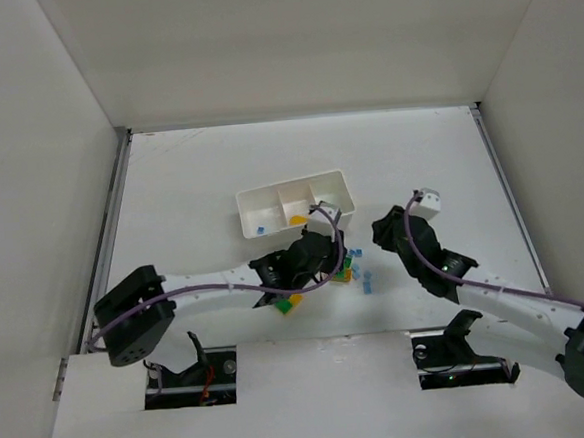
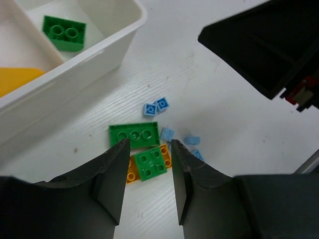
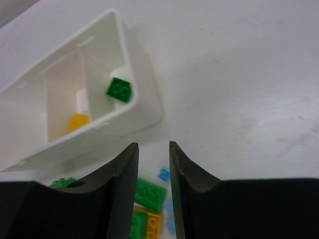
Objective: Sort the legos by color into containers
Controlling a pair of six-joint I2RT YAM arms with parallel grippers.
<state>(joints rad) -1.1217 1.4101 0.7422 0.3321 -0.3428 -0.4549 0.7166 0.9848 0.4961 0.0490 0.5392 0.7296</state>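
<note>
The white tray [image 1: 292, 187] holds a pale blue lego [image 1: 261, 227] in its left container, a yellow one [image 1: 297, 220] in the middle and a green one [image 2: 64, 32] in the right. My left gripper [image 2: 149, 144] hangs open just above the loose pile. A small green square brick [image 2: 151, 163] stacked on an orange brick [image 2: 132, 174] lies below the gap, touching neither finger. A longer green brick [image 2: 133, 134] and pale blue bits [image 2: 156, 106] lie just beyond. My right gripper [image 3: 153, 146] is open and empty, above the table beside the tray's right end [image 3: 134, 99].
A further green and yellow brick pair [image 1: 288, 301] lies in front of the left forearm. Pale blue bits [image 1: 367, 282] sit to the right of the pile. The two wrists are close together, the left one looming over the pile. White walls enclose the table.
</note>
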